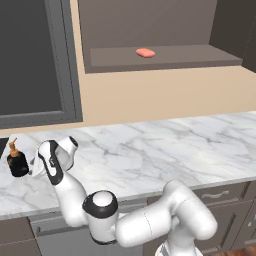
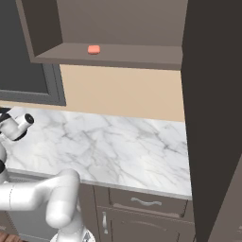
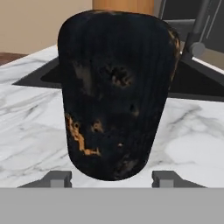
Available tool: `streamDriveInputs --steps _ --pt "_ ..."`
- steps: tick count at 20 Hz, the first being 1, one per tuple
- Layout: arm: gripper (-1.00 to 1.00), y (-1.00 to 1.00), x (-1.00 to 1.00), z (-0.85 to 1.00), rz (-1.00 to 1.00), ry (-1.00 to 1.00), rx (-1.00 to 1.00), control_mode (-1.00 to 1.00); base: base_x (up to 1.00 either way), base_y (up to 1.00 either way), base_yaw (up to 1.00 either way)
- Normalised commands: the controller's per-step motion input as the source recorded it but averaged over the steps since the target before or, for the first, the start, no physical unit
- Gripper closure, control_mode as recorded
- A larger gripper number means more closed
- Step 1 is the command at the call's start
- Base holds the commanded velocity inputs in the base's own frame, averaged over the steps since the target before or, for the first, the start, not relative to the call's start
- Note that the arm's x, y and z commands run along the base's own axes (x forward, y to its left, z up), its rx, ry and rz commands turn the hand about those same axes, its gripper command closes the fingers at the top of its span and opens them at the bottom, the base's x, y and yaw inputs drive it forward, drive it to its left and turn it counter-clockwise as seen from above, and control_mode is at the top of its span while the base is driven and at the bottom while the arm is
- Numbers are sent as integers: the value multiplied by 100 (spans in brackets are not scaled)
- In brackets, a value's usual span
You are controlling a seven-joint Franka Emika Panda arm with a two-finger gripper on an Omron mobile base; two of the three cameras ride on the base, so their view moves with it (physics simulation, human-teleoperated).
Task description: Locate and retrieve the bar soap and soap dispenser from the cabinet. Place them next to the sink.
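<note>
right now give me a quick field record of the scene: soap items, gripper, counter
soap dispenser: upright on the marble counter, at its left end, beside the sink
bar soap: lying flat on the cabinet shelf, not yet fetched
gripper: at the dispenser, fingertips apart on either side of its base, not closed on it
done so far: dispenser is down by the sink; bar remains

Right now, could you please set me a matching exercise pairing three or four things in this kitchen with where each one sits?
Things:
1. salmon-pink flat bar soap
2. squat black soap dispenser with orange-brown pump
3. white arm's pincer
4. white marble counter

Places:
A. standing on the counter, beside the dark sink
B. on the grey-brown shelf of the dark-brown cabinet
C. beneath the open cabinet
D. fingertips either side of the bottle's base

Pairs: 1-B, 2-A, 3-D, 4-C
</note>
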Motion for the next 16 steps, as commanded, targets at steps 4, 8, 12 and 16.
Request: streamDriveInputs --steps 4,8,12,16 --pt "-100 -36 -55 1 -13 6 0 -100 0 0 0" --pt "-100 -47 -54 6 -15 16 0 -100 0 0 0" --pt "-100 -29 -50 6 -21 16 3 -100 0 0 0" --pt "-100 -24 -23 23 -27 24 6 -100 0 0 0"
